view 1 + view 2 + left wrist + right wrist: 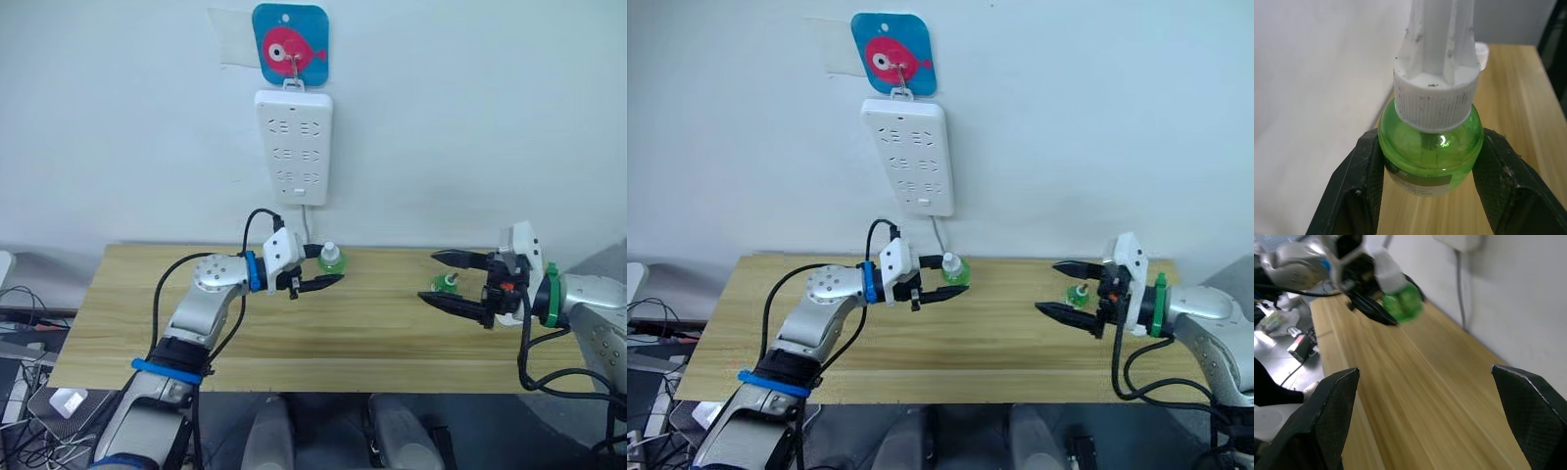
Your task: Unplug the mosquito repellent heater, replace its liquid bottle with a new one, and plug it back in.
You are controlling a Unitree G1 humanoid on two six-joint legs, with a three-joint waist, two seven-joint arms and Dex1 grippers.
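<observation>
White power strip [293, 147] under fish hook plaque [290, 45]; perhaps cabled.

The new one [1430, 147], a translucent green bottle with a ribbed whitish cap, sits upright, pinched between two black fingers above the wooden table [372, 333], near its back edge. Its liquid bottle [446, 285], green and capless, stands on the same table, well apart toward the right end.

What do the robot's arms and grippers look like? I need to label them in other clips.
Both arms are silver-grey with black cables. The left gripper has black fingers, a white wrist block and blue bands. The right gripper has black fingers, a white block and a green ring.
</observation>
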